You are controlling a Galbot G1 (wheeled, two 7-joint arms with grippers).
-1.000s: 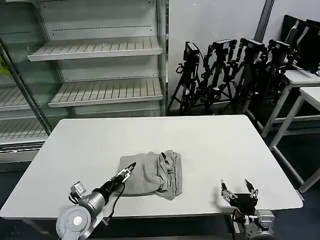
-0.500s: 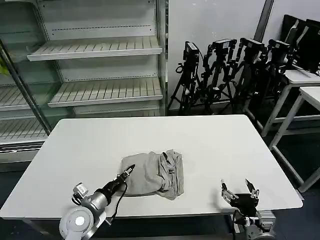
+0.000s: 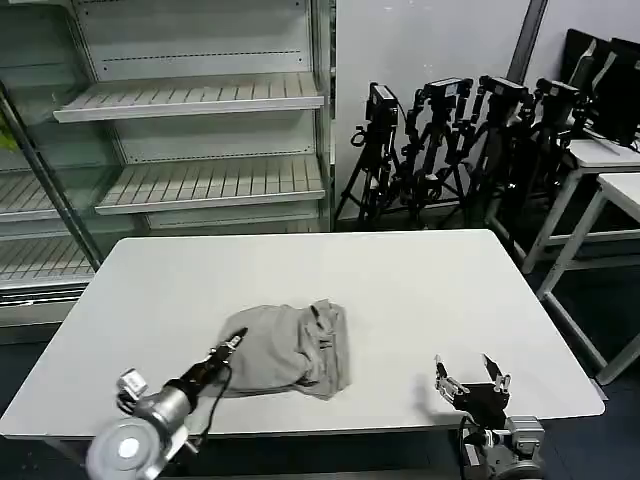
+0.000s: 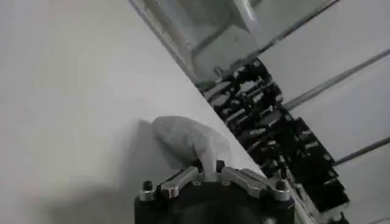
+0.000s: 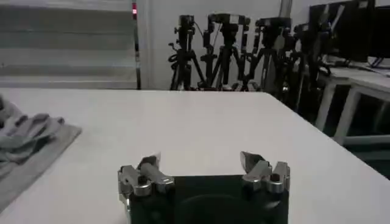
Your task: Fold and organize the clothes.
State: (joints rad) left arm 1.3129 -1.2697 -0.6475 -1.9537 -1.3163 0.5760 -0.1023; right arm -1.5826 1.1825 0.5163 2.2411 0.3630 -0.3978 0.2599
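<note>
At the lower left of your head view, the left end effector (image 3: 228, 343) is slim and black, on a silver-grey cylindrical wrist with a round pale cap and a thin black cable alongside. At the lower right, the right end effector (image 3: 470, 375) has a black body, silver metal finger brackets with small dark screws, and light fingertips (image 5: 250, 159).

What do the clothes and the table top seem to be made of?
The clothes: soft woven or knit fabric, matte grey; it bunches into loose folds where the left gripper pinches its edge. The table: probably laminate or painted board, smooth, matte white, flat with thin edge.
</note>
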